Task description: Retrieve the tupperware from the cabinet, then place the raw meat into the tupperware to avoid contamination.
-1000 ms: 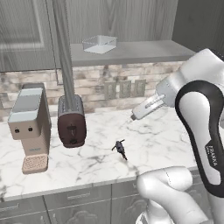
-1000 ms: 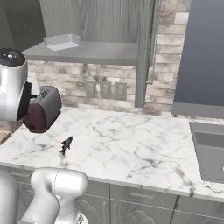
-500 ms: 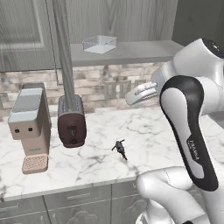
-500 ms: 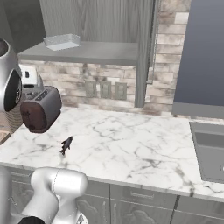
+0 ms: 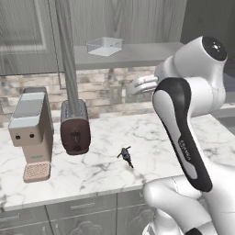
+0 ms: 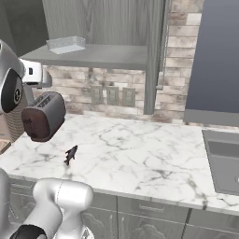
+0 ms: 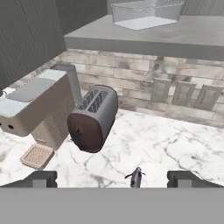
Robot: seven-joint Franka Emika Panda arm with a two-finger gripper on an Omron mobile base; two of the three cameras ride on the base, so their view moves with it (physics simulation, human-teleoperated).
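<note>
The tupperware (image 5: 104, 46), a clear shallow box, sits on the flat grey shelf (image 5: 137, 53) of the open cabinet, also seen as the tupperware (image 7: 144, 13) at the top of the hand view. The raw meat (image 5: 125, 156), a small dark fish-like piece, lies on the marble counter (image 5: 105, 170), shown too as the raw meat (image 7: 136, 177). My gripper (image 7: 112, 179) is open, its fingertips (image 7: 41, 178) wide apart with nothing held. In the left base view the gripper (image 5: 132, 87) hangs above the counter, below the shelf and to the right of the tupperware.
A beige coffee machine (image 5: 30, 133) and a dark toaster (image 5: 75, 128) stand at the counter's left. The open cabinet door (image 5: 68, 50) hangs edge-on above the toaster. Wall outlets (image 6: 112, 95) sit on the brick backsplash. A sink (image 6: 224, 158) lies at the far right.
The arm has swung its hand left and upward, from over the counter's right side toward the shelf. The jaws stayed open. Tupperware and meat have not moved.
</note>
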